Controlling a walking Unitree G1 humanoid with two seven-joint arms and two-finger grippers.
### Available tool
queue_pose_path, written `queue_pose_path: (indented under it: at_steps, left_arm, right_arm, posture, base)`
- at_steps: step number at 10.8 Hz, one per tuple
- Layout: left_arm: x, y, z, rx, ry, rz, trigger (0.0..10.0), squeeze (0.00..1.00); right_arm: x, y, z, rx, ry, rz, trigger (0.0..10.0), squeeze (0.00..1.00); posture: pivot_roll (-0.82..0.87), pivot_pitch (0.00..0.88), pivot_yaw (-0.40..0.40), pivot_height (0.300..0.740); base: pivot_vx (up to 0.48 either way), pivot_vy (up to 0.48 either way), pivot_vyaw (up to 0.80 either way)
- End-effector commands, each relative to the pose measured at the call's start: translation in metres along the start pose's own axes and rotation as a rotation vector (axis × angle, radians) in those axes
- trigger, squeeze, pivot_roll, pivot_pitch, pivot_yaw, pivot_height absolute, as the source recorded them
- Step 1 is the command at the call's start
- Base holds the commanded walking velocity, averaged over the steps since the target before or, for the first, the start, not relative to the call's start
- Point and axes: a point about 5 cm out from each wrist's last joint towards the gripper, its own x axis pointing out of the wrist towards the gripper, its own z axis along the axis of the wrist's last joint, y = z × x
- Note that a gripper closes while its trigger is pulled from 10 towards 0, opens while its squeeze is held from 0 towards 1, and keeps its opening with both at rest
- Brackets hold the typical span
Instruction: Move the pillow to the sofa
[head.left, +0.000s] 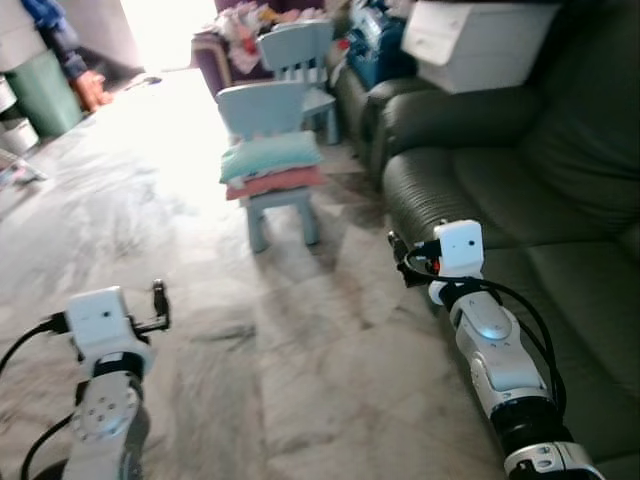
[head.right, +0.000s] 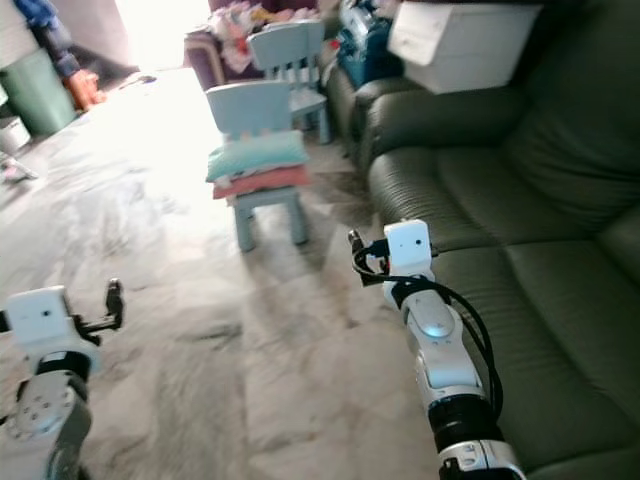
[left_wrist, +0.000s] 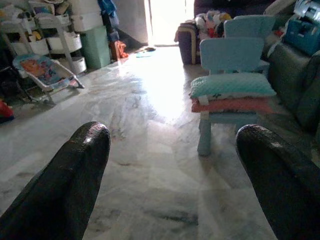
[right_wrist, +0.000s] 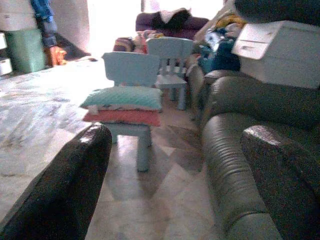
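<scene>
Both tools are raised over the marble floor (head.left: 300, 380) with nothing in them: the left tool (left_wrist: 175, 170) has its two black fingers spread wide apart, and the right tool (right_wrist: 180, 175) is likewise parted, hovering just beside the front edge of the dark green sofa (head.left: 520, 200). Ahead, well apart from both, a mint pillow (head.left: 270, 156) lies on top of a pink pillow (head.left: 277, 182), stacked on the seat of a small light-blue chair (head.left: 262, 105). A second blue chair (head.left: 298, 45) stands behind it, and a white box (head.left: 475, 45) rests on the sofa's far end
</scene>
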Motion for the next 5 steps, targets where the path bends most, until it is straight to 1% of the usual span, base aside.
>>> queue_pose_path:
  at_steps: [1, 5]
  left_arm:
    - [0.0006, 0.0036, 0.0026, -0.009, -0.01, 0.02, 10.0, 0.0]
    - [-0.0017, 0.0042, 0.0, -0.007, -0.008, 0.029, 10.0, 0.0]
  right_arm:
    - [0.0012, -0.0013, 0.0051, 0.0, -0.017, 0.004, 10.0, 0.0]
    - [0.0018, 0.0046, 0.0068, 0.013, -0.026, 0.047, 10.0, 0.0]
  posture:
    - [-0.16, 0.038, 0.086, 0.74]
    - [-0.16, 0.034, 0.08, 0.74]
  base:
    - [0.458, 0.0, 0.0]
    - [0.458, 0.0, 0.0]
